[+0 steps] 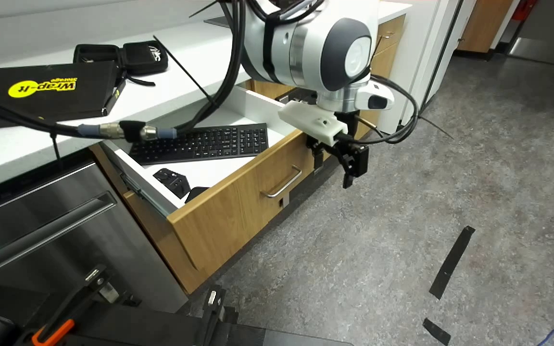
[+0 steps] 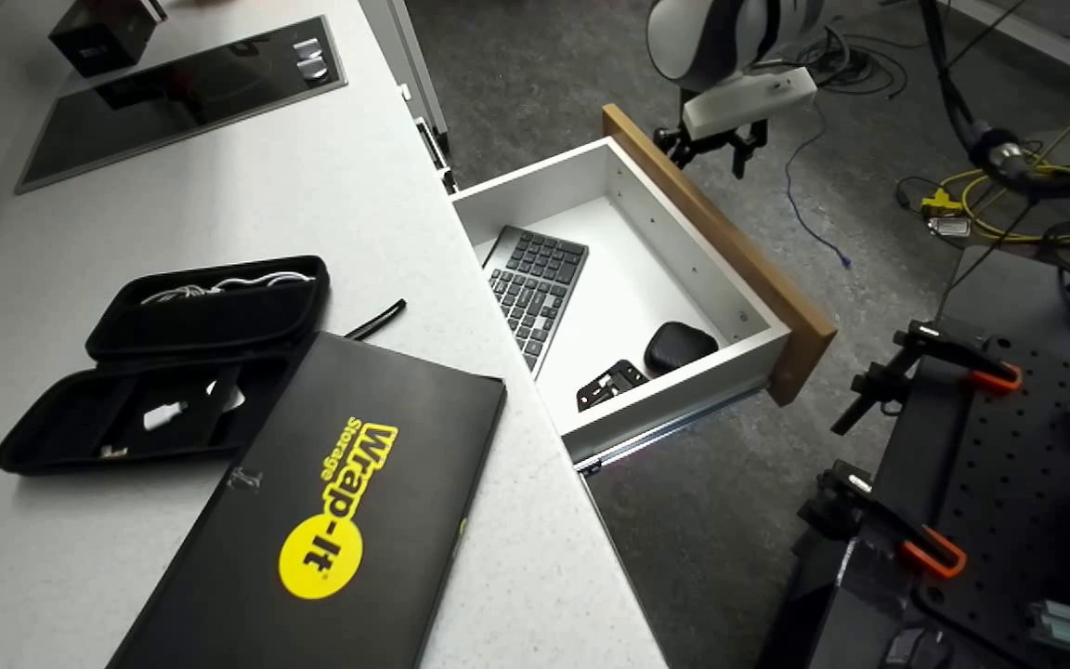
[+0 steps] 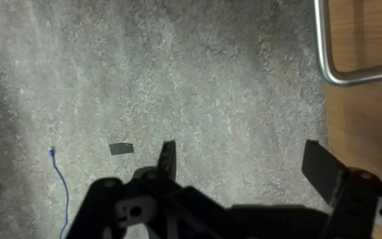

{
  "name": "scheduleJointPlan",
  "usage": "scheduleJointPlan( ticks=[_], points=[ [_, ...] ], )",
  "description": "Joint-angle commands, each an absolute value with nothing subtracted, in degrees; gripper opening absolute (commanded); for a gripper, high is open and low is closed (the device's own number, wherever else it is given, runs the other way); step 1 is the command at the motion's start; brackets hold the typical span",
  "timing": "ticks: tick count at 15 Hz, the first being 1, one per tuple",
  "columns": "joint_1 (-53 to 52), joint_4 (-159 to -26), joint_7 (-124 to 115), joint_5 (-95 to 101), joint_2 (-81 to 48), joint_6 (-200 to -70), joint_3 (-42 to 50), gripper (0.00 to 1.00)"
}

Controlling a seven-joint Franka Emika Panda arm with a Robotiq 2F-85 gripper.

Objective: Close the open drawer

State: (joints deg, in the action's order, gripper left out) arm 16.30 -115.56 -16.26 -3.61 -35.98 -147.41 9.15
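The drawer (image 1: 219,230) is pulled well out from under the counter; its tan wood front and white inner walls (image 2: 581,181) show. Its silver bar handle (image 1: 282,185) is on the outer face, and also shows in the wrist view (image 3: 325,46) at the upper right. My gripper (image 1: 333,174) points down just outside the drawer front, beyond one end of the handle. In the wrist view the gripper (image 3: 240,142) has its fingers wide apart with only floor between them. The right finger is close to the drawer front (image 3: 366,116); I cannot tell whether they touch.
A keyboard (image 2: 540,288), a black pouch (image 2: 679,348) and a small black device (image 2: 611,383) lie inside the drawer. The counter (image 2: 386,232) above holds a black box (image 2: 377,520) and an open case (image 2: 210,311). A dark clamp-fitted platform (image 2: 990,437) stands near the drawer.
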Motion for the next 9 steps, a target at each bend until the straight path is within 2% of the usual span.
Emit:
scheduleJointPlan(
  ticks=[1, 9],
  points=[
    [18.62, -109.07, -8.77, -11.78, -37.50, -137.65, 3.52, 1.00],
    [13.80, -94.37, -9.69, -15.13, -45.96, -122.95, 1.11, 1.00]
  ],
)
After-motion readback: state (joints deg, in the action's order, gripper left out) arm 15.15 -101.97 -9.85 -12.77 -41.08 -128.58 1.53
